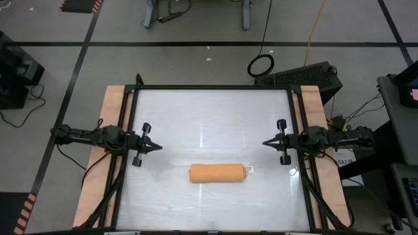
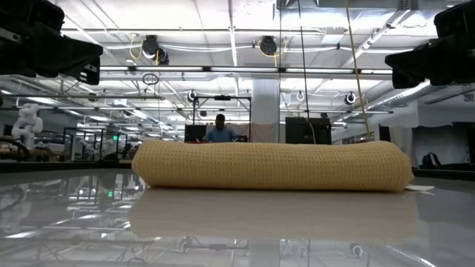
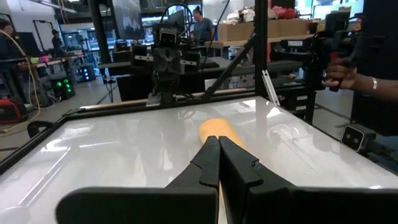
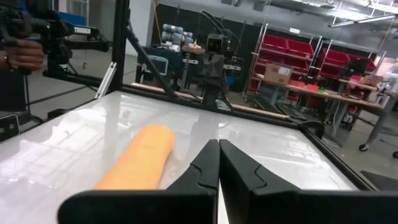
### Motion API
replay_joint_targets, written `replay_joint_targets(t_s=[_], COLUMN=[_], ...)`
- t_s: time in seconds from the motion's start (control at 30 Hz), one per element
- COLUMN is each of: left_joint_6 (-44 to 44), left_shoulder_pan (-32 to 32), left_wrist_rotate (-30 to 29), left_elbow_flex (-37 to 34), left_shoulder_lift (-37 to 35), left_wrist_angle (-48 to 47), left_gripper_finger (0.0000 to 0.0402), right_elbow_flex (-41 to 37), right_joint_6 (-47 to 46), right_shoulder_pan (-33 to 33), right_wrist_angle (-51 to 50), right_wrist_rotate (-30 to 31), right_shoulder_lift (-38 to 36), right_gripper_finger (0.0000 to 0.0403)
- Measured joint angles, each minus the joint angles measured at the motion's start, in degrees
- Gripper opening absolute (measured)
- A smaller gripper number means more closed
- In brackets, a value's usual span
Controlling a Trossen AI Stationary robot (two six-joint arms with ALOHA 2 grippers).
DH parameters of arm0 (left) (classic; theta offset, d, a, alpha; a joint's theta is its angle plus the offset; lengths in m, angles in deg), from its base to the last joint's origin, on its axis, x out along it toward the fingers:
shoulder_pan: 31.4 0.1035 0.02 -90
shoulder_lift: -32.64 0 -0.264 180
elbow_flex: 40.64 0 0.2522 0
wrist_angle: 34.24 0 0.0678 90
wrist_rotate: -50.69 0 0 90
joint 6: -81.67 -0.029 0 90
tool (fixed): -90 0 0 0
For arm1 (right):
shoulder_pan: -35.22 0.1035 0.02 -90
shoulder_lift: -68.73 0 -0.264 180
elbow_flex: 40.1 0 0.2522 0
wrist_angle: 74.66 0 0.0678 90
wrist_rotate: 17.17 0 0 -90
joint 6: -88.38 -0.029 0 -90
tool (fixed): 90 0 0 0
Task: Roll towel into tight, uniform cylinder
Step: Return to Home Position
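Where the high view looks straight down, we find the towel [image 1: 217, 173] lying on the glossy white bench [image 1: 209, 111] as a finished roll. Its long axis runs from the left arm's side toward the right arm's side. It sits below the line between the two grippers as that view shows it, roughly midway across the bench. The low view shows an even thickness along the whole length, rounded ends, a waffle weave and full contact with the surface. A small white tag [image 1: 249, 169] lies flat on the bench at the end nearer the right arm.

The left gripper [image 1: 159, 147] hangs over the left side of the bench, pointing inward and well apart from the towel. Its fingers [image 3: 208, 163] are pressed together along their length, with nothing between them. The right gripper [image 1: 265, 142] mirrors it over the right side, also pointing inward and well apart from the roll. Its wrist view likewise shows the fingers clenched on nothing. In the low view, dark parts of both arms show only in the upper corners, above the height of the roll.

Beyond the bench, a person [image 2: 220, 130] is visible far back in the room. A hand [image 3: 344, 74] grips a dark handle beside the bench frame.
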Motion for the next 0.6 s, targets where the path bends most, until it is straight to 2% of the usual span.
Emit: replay_joint_targets(t_s=[0.13, 0.27, 0.6], left_joint_6=[-0.1, -2.2, -2.9], left_shoulder_pan=[0.1, 0.6, 5.4], left_wrist_rotate=[-0.1, -3.1, -2.4], left_elbow_flex=[0.0, 0.0, 0.0], left_shoulder_lift=[0.0, 0.0, 0.0], left_wrist_angle=[0.0, 0.0, -0.1], left_gripper_finger=[0.0002, 0.0002, 0.0002], right_elbow_flex=[0.0, 0.0, 0.0], right_joint_6=[0.8, 3.2, 1.8], right_shoulder_pan=[0.0, -0.4, -2.9], right_wrist_angle=[0.0, 0.1, 0.1], right_wrist_rotate=[0.0, 0.9, 1.1], right_shoulder_lift=[0.0, 0.0, 0.0], right_gripper_finger=[0.0002, 0.0002, 0.0002])
